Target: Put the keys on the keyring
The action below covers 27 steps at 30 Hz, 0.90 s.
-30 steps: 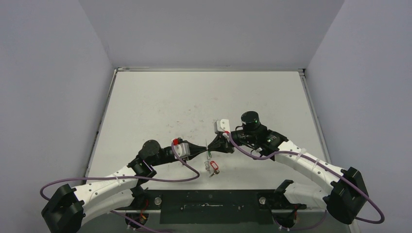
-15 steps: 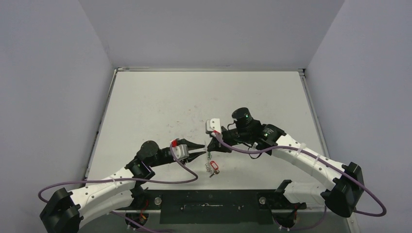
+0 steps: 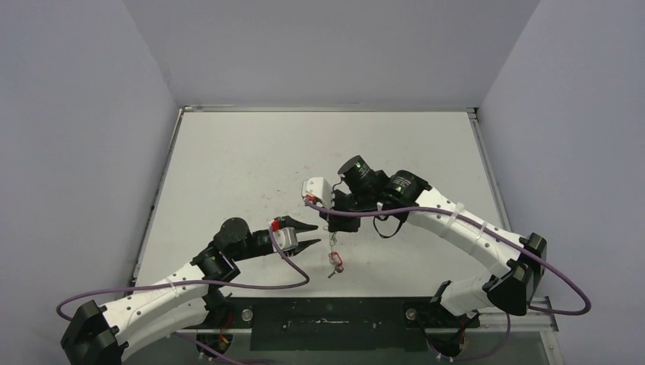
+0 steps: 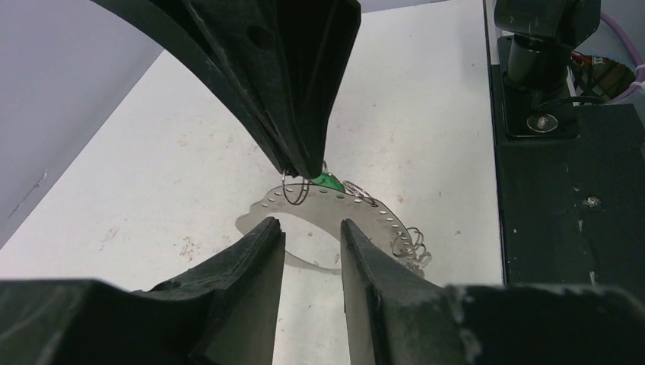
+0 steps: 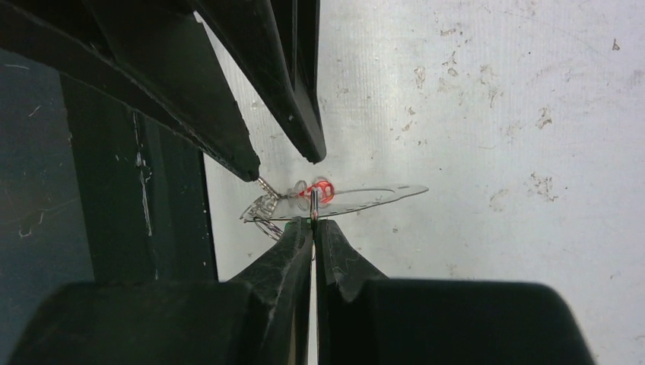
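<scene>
My right gripper (image 3: 332, 230) points down at the table, shut on a small wire ring. Its green tag (image 4: 328, 180) and the ring (image 4: 295, 190) show at the right fingers (image 4: 304, 114). Below them the keyring (image 4: 365, 209) is a pale curved band dotted with holes, seen edge-on as the keyring (image 5: 380, 192) under the right gripper (image 5: 312, 220). The red-tagged key (image 3: 335, 261) sits just below, its red tag (image 5: 321, 192) beside the band. My left gripper (image 3: 314, 235) is open and empty, a short way left of the ring. Its fingertips (image 4: 270, 228) are apart.
The white table (image 3: 251, 167) is scuffed and walled on three sides. The black mounting plate (image 3: 327, 323) runs along the near edge, close to the red tag, and shows as the plate (image 4: 563, 190). Purple cables loop off both arms.
My left gripper has let go of the ring and stayed close by with its jaws apart. The right arm has turned its wrist, still pinching the ring.
</scene>
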Motion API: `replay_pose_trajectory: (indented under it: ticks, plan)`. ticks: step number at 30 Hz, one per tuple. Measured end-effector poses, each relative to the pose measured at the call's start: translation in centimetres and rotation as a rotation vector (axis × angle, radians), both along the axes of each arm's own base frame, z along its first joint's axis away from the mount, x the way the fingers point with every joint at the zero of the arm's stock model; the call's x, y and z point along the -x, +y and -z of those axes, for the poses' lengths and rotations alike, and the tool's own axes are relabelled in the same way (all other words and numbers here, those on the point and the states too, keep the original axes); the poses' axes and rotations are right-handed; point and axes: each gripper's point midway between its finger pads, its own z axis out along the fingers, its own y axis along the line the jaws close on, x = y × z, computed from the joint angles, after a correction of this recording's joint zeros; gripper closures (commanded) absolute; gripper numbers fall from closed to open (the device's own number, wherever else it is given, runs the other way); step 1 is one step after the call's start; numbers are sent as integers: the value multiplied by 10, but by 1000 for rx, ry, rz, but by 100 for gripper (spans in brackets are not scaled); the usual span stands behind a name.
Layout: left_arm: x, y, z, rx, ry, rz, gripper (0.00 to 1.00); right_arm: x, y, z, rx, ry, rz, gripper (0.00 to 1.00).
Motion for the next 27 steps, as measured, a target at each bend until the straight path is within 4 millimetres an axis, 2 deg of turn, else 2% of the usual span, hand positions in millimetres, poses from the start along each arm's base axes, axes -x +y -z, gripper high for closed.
replay_pose_trajectory:
  ticks: [5,10,14,19,22,27]
  plan:
    - [-2,-3,9,-22,21,1,65,0,6,-7,48,18,12,100]
    - [-5,-5,15,-37,34,1,66,4,9,4,116,68,20,100]
    - [-6,-6,14,-34,31,1,74,9,7,13,155,92,11,100]
    - [-5,-10,11,-29,27,21,80,11,8,13,157,93,4,100]
    - [-4,-13,12,-33,29,38,87,11,8,13,161,91,6,100]
    - [-4,-17,16,-46,38,55,90,11,5,14,172,91,9,100]
